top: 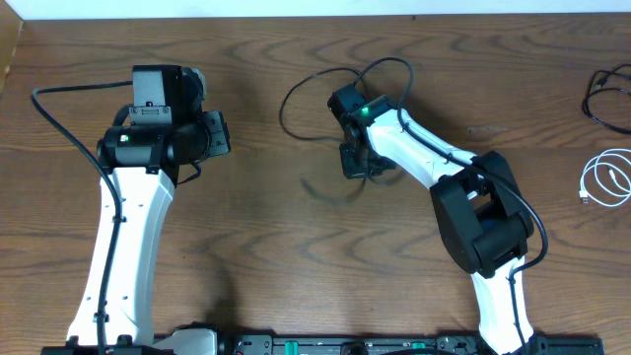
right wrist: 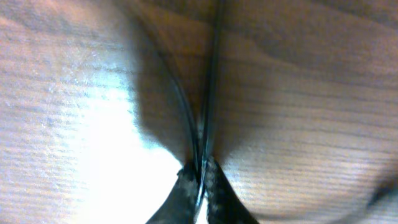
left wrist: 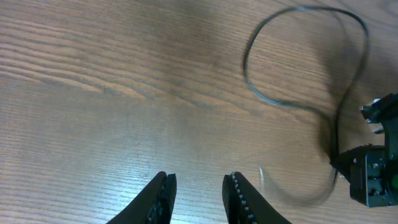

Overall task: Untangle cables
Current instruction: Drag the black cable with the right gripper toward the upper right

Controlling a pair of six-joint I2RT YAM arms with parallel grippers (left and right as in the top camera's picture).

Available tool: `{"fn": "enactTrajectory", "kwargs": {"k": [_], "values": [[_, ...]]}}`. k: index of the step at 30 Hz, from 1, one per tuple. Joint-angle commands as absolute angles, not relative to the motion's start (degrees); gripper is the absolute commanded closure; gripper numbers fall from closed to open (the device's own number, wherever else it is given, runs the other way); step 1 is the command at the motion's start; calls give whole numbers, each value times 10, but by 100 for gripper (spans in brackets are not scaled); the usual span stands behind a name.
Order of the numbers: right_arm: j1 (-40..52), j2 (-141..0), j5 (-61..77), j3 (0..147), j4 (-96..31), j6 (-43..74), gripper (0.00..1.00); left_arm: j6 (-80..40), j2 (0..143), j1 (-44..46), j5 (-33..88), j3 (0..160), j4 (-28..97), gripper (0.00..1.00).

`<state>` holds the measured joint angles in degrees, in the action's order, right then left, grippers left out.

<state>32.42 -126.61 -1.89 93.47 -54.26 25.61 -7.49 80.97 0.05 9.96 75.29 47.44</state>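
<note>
Right tool (right wrist: 200,179) clamped shut on thin black cord (right wrist: 209,87), centre of brown wooden table (top: 256,227); left tool (left wrist: 199,190) part-open, empty. We lift slowly, watch loop for snags; coiled white cord (top: 586,183) well apart

white arm links (top: 123,237), black joints (top: 488,222), green lights (top: 367,110)

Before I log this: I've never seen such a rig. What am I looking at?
Two robot arms at a wooden table, each ending in a two-finger gripper. One picture looks down from above; the other two come from cameras on each wrist. The right gripper is shut on a thin black cable looping over the table. The left gripper is open, holding nothing. A coiled white cable and another black cord lie at the table's right edge.
</note>
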Motion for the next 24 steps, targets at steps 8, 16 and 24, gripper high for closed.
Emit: {"fn": "enactTrajectory", "kwargs": {"k": [8, 16, 24], "values": [[268, -1223, 27, 931, -562, 215, 99, -77, 813, -2, 99, 752, 476, 70], [77, -1040, 64, 949, -557, 178, 99, -78, 813, -2, 99, 752, 478, 70], [-59, -1017, 108, 948, -566, 132, 99, -78, 813, -2, 99, 752, 477, 69]]}}
